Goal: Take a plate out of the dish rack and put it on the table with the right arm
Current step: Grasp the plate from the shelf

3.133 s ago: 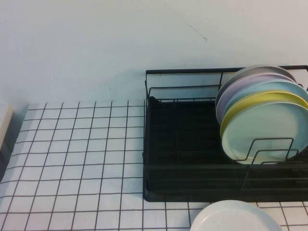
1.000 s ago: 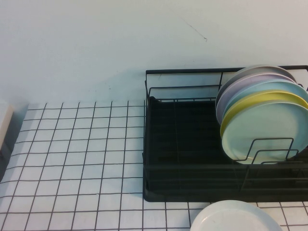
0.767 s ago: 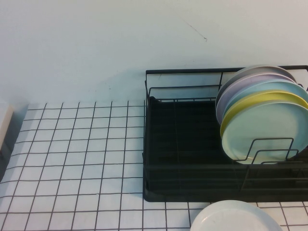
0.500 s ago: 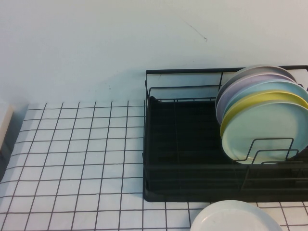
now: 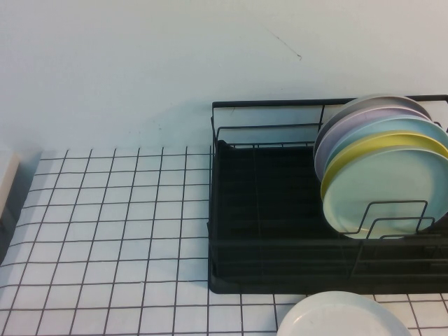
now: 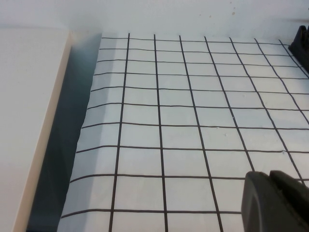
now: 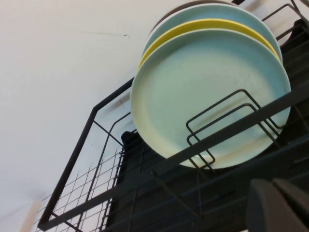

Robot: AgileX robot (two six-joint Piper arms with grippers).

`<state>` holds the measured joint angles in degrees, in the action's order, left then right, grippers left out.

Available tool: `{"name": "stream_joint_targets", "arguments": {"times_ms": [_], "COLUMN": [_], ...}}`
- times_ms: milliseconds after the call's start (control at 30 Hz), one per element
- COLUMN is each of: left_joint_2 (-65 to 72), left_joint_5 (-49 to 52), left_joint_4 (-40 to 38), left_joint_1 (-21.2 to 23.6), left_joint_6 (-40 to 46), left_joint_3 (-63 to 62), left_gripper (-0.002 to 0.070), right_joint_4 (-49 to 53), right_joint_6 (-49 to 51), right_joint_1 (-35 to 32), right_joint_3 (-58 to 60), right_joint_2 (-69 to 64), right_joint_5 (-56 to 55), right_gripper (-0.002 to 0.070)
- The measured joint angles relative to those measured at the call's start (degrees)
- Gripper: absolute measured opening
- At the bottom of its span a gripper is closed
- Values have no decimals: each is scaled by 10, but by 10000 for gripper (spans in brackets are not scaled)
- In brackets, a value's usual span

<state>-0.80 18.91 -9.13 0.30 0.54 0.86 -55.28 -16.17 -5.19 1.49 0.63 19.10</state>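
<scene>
The pale mint-green plate (image 5: 388, 192) stands upright at the front of a row of plates at the right end of the black wire dish rack (image 5: 266, 103). It fills the right wrist view (image 7: 207, 92) behind the rack's wire dividers (image 7: 96, 121). My right gripper (image 7: 272, 182) shows only in its wrist view. It is shut and empty, close in front of the rack and below the plate. My left gripper (image 6: 269, 173) is shut and empty, well above the gridded table (image 6: 169, 121). Neither gripper shows in the high view.
Behind the mint plate stand a yellow plate (image 5: 378, 147), a light blue plate (image 5: 395, 128) and a lavender plate (image 5: 360, 119). A white plate (image 5: 343, 318) lies on the table (image 5: 105, 224) in front of the rack. A pale block (image 5: 5, 178) sits at the table's left edge.
</scene>
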Motion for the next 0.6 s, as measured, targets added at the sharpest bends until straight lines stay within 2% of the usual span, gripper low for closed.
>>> {"name": "stream_joint_targets", "arguments": {"times_ms": [133,267,467,533,600], "left_joint_2": [0,0,0,0,0], "left_joint_5": [0,0,0,0,0], "left_joint_4": [0,0,0,0,0], "left_joint_1": [0,0,0,0,0], "left_joint_6": [0,0,0,0,0], "left_joint_3": [0,0,0,0,0], "left_gripper": [-4,-4,-4,-4,-4], "right_joint_4": [0,0,1,2,3], "right_joint_6": [-49,-141,-403,-467,-532], "right_joint_1": [0,0,0,0,0], "right_joint_3": [-47,-134,-290,-331,-364], "right_joint_2": [-10,-83,-248,-302,-360], "right_joint_5": [15,47,141,169,193], "right_gripper": [-2,-2,1,23,79]}}
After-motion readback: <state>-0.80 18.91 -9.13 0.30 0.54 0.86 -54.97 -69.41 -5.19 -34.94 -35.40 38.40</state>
